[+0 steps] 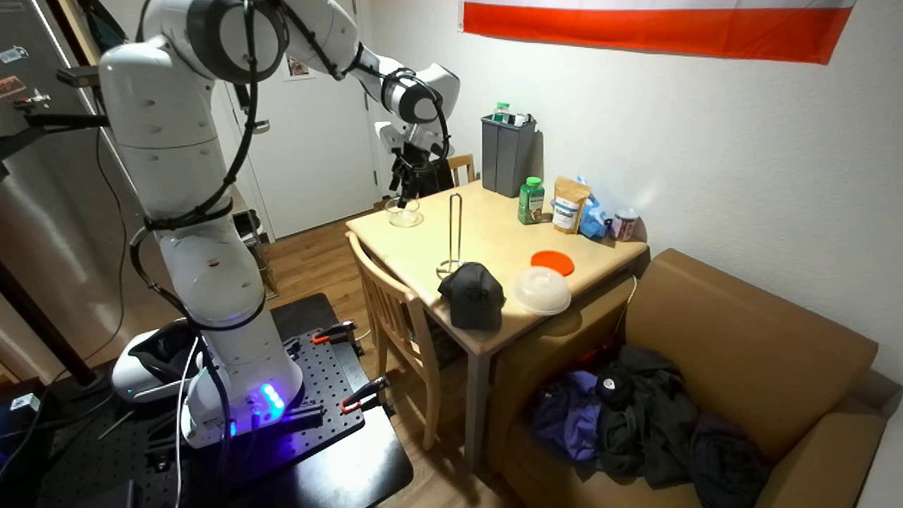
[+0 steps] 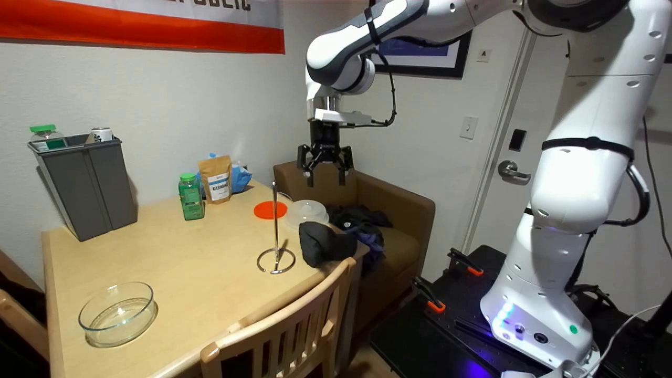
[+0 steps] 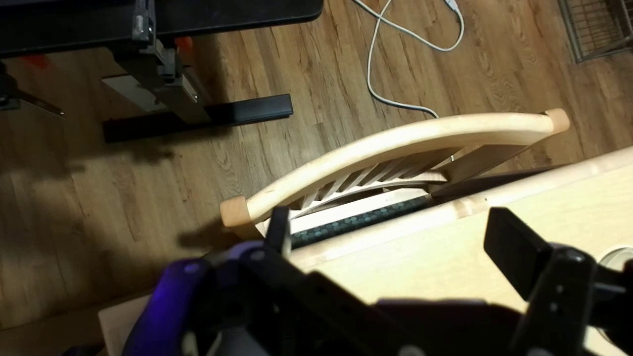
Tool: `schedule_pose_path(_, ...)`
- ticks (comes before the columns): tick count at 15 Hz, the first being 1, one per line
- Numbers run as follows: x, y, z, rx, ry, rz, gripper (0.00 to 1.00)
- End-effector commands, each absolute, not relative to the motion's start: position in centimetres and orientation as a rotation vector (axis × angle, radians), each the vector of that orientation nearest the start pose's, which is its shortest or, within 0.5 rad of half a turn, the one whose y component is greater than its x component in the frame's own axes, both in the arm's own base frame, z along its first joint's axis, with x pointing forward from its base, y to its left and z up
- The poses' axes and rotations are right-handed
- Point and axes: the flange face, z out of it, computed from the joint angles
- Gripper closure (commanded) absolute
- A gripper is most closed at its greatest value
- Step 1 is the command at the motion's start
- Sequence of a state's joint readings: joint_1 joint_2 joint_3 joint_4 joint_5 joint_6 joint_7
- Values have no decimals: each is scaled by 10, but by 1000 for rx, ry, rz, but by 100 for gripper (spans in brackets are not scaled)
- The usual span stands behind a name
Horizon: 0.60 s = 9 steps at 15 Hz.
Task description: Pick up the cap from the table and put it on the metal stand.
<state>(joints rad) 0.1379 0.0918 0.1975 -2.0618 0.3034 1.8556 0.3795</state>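
Observation:
The black cap (image 1: pixel 476 296) rests at a front corner of the light wooden table (image 1: pixel 487 226); it also shows in an exterior view (image 2: pixel 321 244) as a dark rounded shape. The thin metal stand (image 1: pixel 451 229) is upright on its ring base close beside the cap, and it shows in an exterior view (image 2: pixel 275 226) too. My gripper (image 2: pixel 326 181) is open and empty, pointing down in the air well above the table. In the wrist view its fingers (image 3: pixel 390 235) are wide apart over the table edge and a chair. I cannot make out the cap in the wrist view.
A glass bowl (image 2: pixel 118 315) stands on the table. A clear lid (image 1: pixel 542 291) and an orange disc (image 1: pixel 552 262) lie near the cap. A green bottle (image 1: pixel 531 201), a pouch (image 1: pixel 569 204) and a grey bin (image 1: pixel 508 155) stand by the wall. A chair (image 2: pixel 283 315) abuts the table.

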Motion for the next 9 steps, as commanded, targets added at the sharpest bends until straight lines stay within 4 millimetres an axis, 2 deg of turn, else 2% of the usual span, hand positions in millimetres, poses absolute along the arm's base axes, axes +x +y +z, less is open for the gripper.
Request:
schedule_pose_path(1,500,205,322,-2915,246,626,0)
schedule_pose_path(5,505,203,258,-2983,293,729,0)
schedule_pose_path(9,512,193,217,-3030,364,745,0)
